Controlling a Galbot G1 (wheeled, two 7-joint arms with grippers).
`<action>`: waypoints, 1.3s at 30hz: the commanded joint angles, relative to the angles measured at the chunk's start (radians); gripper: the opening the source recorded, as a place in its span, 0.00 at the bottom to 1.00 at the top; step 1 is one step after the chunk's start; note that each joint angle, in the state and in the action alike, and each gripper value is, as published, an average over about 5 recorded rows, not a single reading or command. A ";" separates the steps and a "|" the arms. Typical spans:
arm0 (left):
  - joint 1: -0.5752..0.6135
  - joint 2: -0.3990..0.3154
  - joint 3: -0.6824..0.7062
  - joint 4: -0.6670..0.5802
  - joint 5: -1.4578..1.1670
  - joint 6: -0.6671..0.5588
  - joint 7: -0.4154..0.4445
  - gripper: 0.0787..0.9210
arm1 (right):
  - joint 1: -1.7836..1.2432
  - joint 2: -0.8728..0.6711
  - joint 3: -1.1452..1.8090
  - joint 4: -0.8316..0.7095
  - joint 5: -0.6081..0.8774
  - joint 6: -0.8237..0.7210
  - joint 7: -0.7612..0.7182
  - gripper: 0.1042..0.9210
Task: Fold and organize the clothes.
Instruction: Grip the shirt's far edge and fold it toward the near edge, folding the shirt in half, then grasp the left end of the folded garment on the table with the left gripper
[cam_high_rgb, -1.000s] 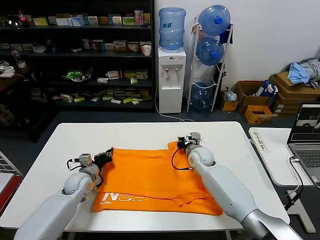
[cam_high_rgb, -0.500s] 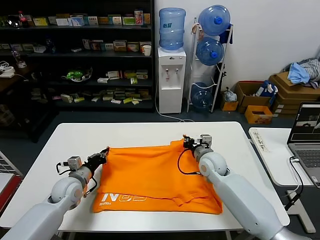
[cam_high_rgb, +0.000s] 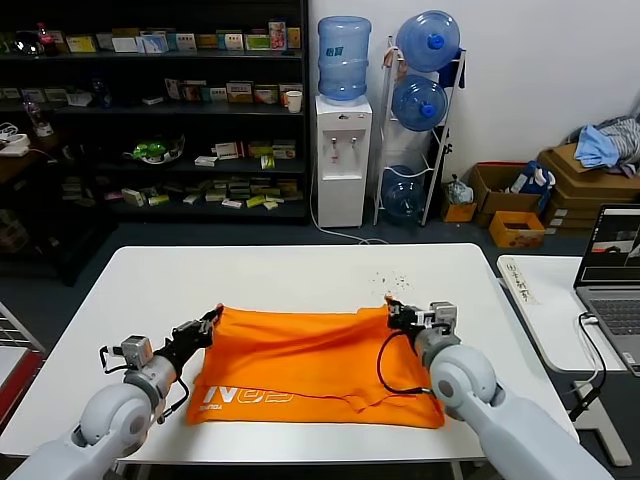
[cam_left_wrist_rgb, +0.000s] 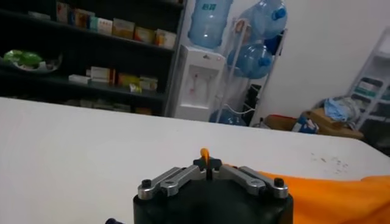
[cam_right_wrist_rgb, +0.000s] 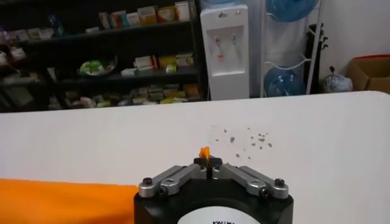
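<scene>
**Both corners pinched, fold could slip**

The table (cam_high_rgb: 300, 265) carries the orange T-shirt (cam_high_rgb: 310, 365), stretched between the tools. The left tool (cam_high_rgb: 212, 319) and right tool (cam_high_rgb: 392, 307) each clamp a far corner; a thin pinch may slip, dropping the fold crooked.

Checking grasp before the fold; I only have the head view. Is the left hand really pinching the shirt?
Observer: Yes. In the left wrist view the left hand is shut, with a tuft of the orange T-shirt poking up between its fingers.
Operator: And the right one?
Observer: Same. The right hand is shut on an orange tuft in its wrist view.
Operator: What are the specks past the right hand?
Observer: Small dark flecks lying on the white table, apart from the shirt.
</scene>
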 joint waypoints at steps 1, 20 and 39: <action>0.117 0.009 -0.037 -0.083 0.133 -0.087 0.027 0.03 | -0.177 -0.056 0.044 0.159 0.011 -0.012 0.027 0.03; 0.231 -0.021 -0.086 -0.091 0.251 -0.131 -0.003 0.08 | -0.305 -0.088 0.129 0.225 -0.027 -0.024 -0.016 0.14; 0.415 -0.155 -0.156 -0.086 0.335 -0.093 -0.004 0.73 | -0.446 -0.086 0.330 0.270 -0.128 0.022 -0.076 0.80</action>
